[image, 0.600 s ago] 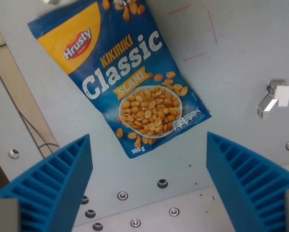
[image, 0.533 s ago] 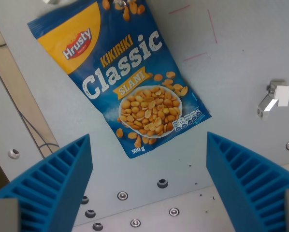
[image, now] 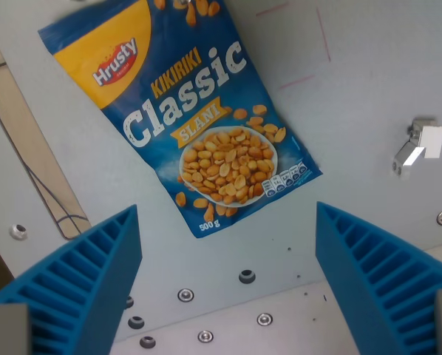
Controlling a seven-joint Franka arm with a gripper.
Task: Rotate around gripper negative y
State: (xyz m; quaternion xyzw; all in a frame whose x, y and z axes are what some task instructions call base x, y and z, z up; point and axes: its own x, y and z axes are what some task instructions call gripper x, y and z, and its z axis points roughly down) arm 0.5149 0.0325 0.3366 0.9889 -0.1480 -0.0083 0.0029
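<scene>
My gripper (image: 228,288) is open and empty, its two blue ribbed fingers (image: 80,285) at the bottom left and bottom right of the wrist view. It hangs above a grey metal table (image: 354,89). A blue bag of peanuts (image: 180,111), printed "Hrusty Kikiriki Classic Slani 500 g", lies flat on the table beyond the fingers, tilted, its lower corner towards the wrist view's right. The bag's top edge is cut off by the frame. The gripper touches nothing.
A small white and grey bracket (image: 417,144) stands on the table at the wrist view's right. Several bolts and holes (image: 247,277) dot the table between the fingers. A beige strip with a thin dark cable (image: 36,166) runs along the left. Faint red lines (image: 310,44) mark the far table.
The whole scene has shifted slightly up and to the wrist view's left, so the camera has moved. The bag lies as before and the fingers stay equally wide apart.
</scene>
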